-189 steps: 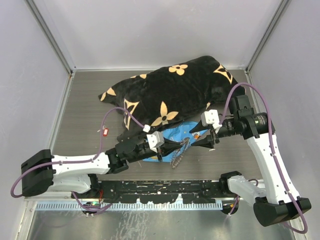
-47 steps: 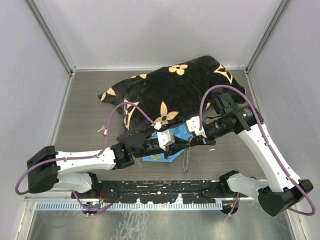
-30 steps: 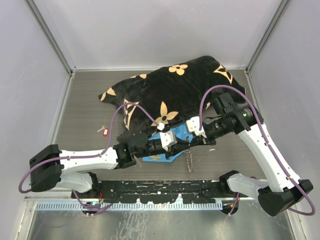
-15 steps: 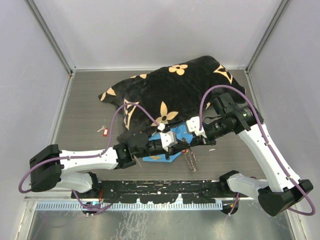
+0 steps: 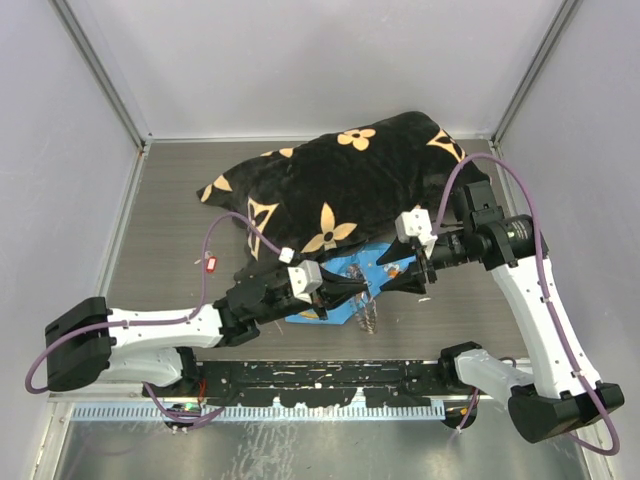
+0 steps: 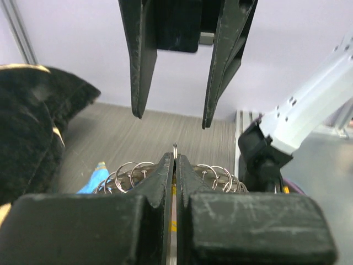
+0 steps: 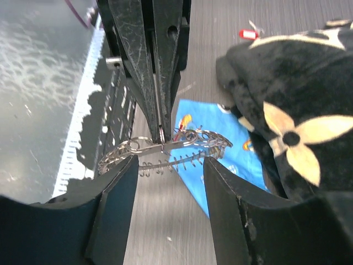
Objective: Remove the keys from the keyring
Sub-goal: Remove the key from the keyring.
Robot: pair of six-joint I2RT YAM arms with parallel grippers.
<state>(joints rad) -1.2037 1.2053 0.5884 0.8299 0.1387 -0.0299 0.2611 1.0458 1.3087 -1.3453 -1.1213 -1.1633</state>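
Grey table (image 5: 170, 200) below, your left gripper (image 6: 175, 161) is pinched shut on the keyring (image 7: 185, 141), holding it up over the blue cloth (image 7: 220, 171), likely to steady it while the other arm strips it. Your right gripper (image 7: 170, 163) faces it, jaws apart, the ring just ahead of its tips.

blanket (image 5: 340, 180): black, tan flowers | cloth (image 5: 348, 268): blue, printed | keyring (image 7: 212, 141): silver | key (image 5: 210, 263): red head
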